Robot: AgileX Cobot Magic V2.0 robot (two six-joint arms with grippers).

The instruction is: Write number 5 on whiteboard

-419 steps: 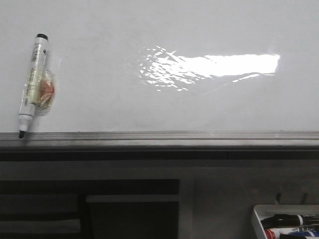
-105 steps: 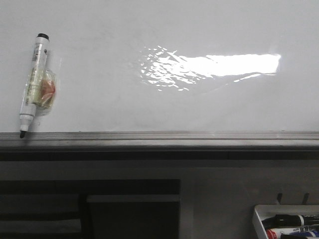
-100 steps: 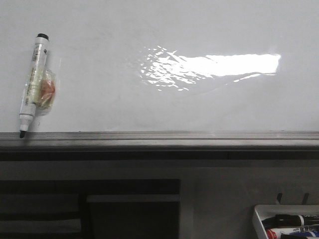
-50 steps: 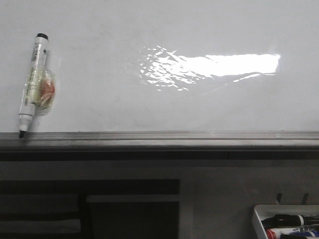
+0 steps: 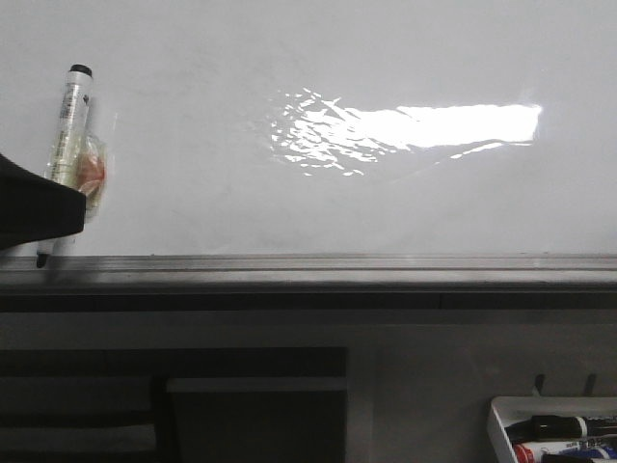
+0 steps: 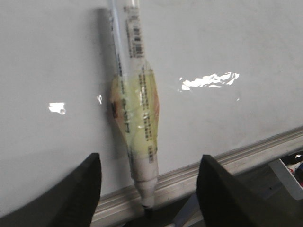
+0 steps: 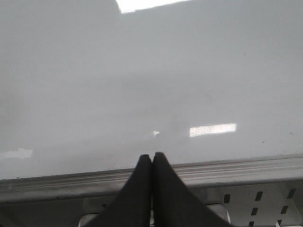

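Nearest in the front view, a white tray (image 5: 501, 424) holding capped markers (image 5: 554, 427) is sitting at the lower right, cut off by the picture's edge, so how many markers it holds is unclear. Dark shelving below the board is too dim to make out.

Beyond that, the grey ledge (image 5: 318, 268) is running along the bottom of the whiteboard (image 5: 289, 193). A marker (image 5: 66, 121) is leaning nearly upright against the board at the far left, its uncapped black tip resting on the ledge, which seems to be what is propping it there. A lump of yellowish tape with something reddish inside is wrapped around its barrel, probably to give a thicker place to grip.

The left hand (image 6: 147, 189) is spread wide, released, with one dark finger either side of the marker's lower barrel and touching neither; it looks lined up to close on the taped part. In the front view only a dark corner of it is showing at the left edge, hiding part of the marker's lower barrel.

The right hand (image 7: 151, 163) is clenched with its fingers pressed together, holding nothing, pointing at the ledge and the bare board.

The board is carrying bright glare but no ink: the number 5 is not yet written anywhere visible.
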